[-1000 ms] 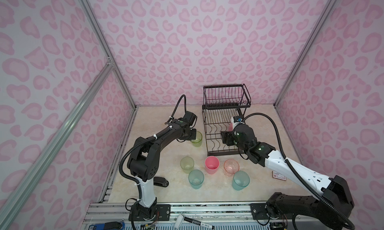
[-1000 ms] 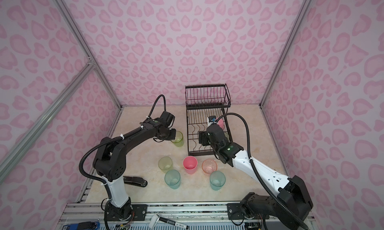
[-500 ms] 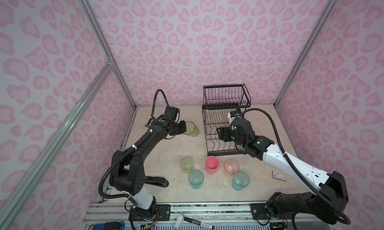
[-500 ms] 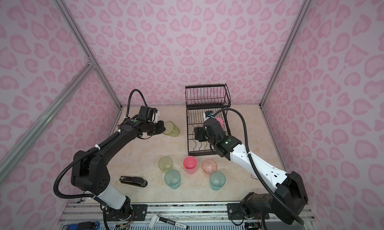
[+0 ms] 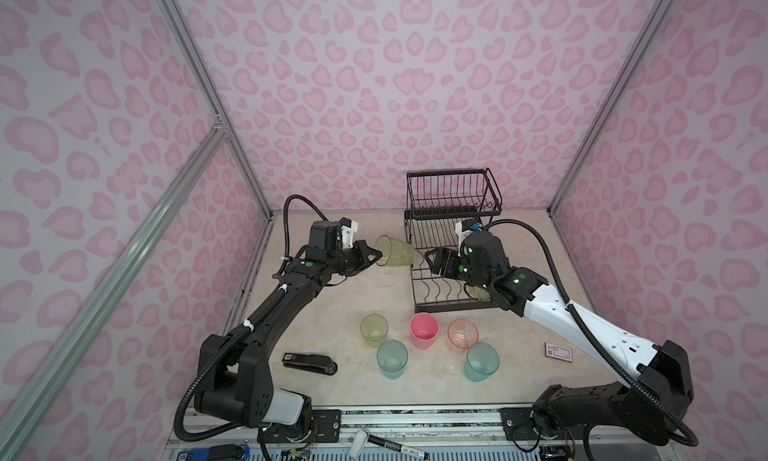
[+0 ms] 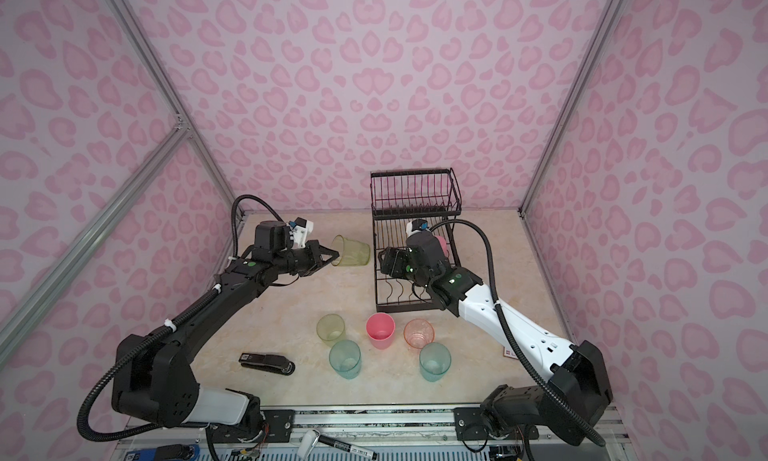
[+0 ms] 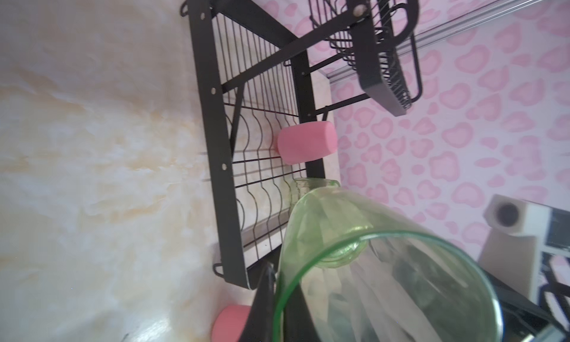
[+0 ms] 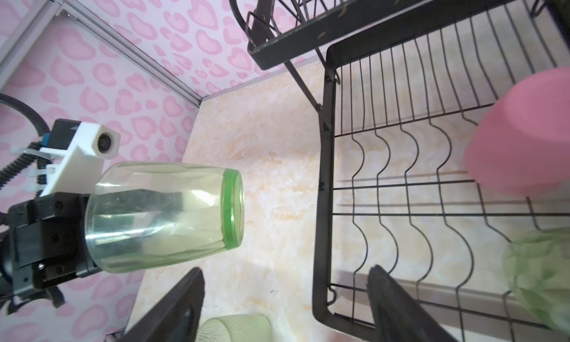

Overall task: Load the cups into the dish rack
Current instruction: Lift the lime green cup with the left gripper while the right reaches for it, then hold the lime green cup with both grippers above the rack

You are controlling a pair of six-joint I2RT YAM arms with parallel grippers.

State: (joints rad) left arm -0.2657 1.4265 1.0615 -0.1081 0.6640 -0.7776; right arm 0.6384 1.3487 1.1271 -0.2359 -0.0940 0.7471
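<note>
Held cup: yellow-green cup [image 5: 395, 251], on its side in the air just left of the rack [image 5: 413, 280], mouth toward my left arm.
Left gripper: my left gripper [image 5: 374, 258] pinches that cup's rim.
Rack: pink cup [image 7: 305, 141] and green cup [image 8: 539, 269] on the lower tier.
Right gripper: my right gripper [image 8: 285, 303], fingers spread and empty, above the rack's left rail.
Table [image 5: 332, 305]: five loose cups [image 5: 424, 331] upright in front of the rack.

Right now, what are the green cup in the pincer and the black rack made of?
The held yellow-green cup: probably thin plastic, glossy, translucent; the left pincer shows through its wall. The dish rack: seemingly metal wire, matte black coating, scuffed in spots.
</note>
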